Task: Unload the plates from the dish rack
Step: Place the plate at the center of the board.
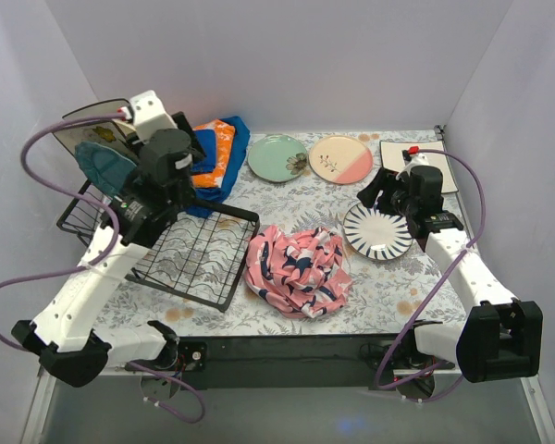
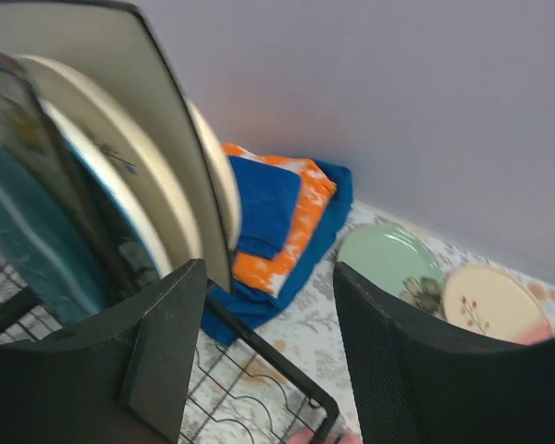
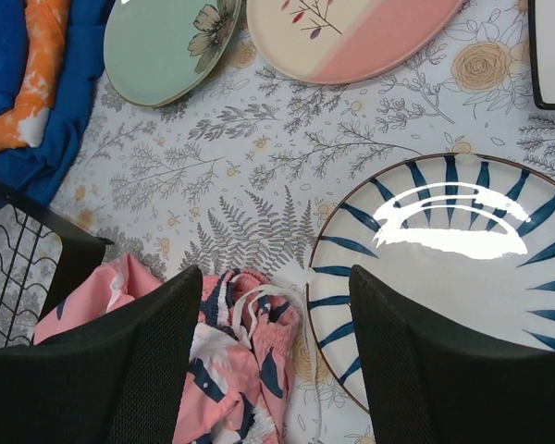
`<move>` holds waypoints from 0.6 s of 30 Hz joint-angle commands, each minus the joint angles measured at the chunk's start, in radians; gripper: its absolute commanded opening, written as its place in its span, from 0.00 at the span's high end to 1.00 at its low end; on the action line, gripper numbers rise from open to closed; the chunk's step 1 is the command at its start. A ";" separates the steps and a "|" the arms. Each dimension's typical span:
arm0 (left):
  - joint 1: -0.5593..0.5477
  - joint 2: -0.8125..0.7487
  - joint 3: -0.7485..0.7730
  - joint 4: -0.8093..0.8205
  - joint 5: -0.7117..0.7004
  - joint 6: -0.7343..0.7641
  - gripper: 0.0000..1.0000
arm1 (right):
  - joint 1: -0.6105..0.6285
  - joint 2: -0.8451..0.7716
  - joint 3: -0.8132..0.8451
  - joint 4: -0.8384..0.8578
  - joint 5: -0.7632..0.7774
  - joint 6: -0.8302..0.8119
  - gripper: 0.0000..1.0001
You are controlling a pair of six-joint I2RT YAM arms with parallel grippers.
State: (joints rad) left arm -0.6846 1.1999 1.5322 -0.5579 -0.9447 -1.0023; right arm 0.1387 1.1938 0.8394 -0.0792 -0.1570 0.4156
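The black wire dish rack (image 1: 180, 254) stands at the left. It holds upright plates: a cream square one (image 1: 85, 129), a teal one (image 1: 102, 165) and round cream ones (image 2: 203, 176). My left gripper (image 1: 187, 139) is open and empty, above the rack's far edge (image 2: 259, 344), just right of those plates. On the table lie a mint green plate (image 1: 277, 157), a cream-and-pink plate (image 1: 340, 159), a cream-and-blue striped plate (image 1: 377, 231) and a white square plate (image 1: 444, 166). My right gripper (image 1: 375, 190) is open and empty above the striped plate's left rim (image 3: 351, 268).
A crumpled pink patterned cloth (image 1: 296, 270) lies between the rack and the striped plate. Folded blue-orange cloths (image 1: 217, 157) lie behind the rack, next to the mint plate. Grey walls close the back and both sides.
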 commanded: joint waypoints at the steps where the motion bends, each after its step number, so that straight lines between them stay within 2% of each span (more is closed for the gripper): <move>1: 0.138 -0.011 0.055 -0.196 0.029 -0.047 0.46 | 0.006 -0.008 0.006 0.042 -0.010 0.003 0.30; 5: 0.223 -0.075 -0.006 -0.188 0.036 -0.048 0.48 | 0.007 -0.025 0.003 0.039 0.007 -0.003 0.30; 18: 0.230 -0.145 0.013 -0.281 0.006 -0.087 0.52 | 0.010 -0.020 0.004 0.041 0.016 -0.008 0.31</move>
State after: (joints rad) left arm -0.4599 1.0920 1.5230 -0.7822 -0.9165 -1.0634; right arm 0.1429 1.1904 0.8394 -0.0784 -0.1501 0.4156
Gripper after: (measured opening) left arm 0.479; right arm 0.697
